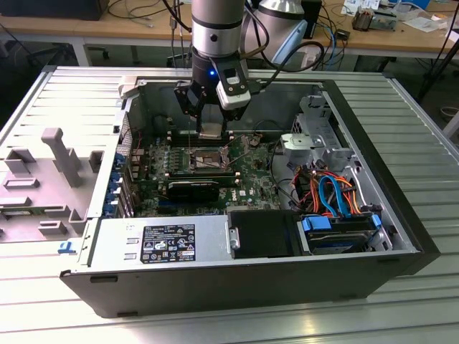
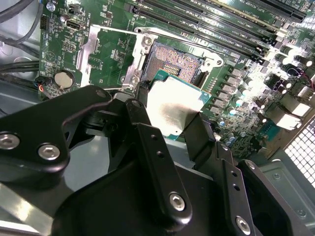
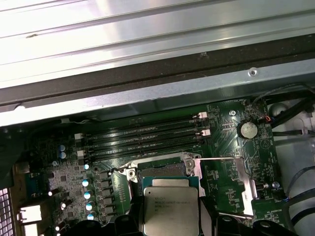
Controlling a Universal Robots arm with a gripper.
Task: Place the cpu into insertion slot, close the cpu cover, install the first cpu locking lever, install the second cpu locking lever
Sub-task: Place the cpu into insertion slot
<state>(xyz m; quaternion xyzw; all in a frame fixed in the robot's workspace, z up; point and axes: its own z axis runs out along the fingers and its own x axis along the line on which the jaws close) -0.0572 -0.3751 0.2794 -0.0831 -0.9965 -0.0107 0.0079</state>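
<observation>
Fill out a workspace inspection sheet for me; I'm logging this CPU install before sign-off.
Surface: ribbed metal table carrying an open computer case.
Job's things: cpu held above the insertion slot, not seated; cpu cover lying open beside the slot.
Clutter: grey plastic fixture on the table at the exterior view's left.
Grippers: gripper shut on the cpu.
Cables: orange and blue cables bundled inside the case, apart from the slot.
Surroundings: wooden desks behind the table, with loose items on them.
</observation>
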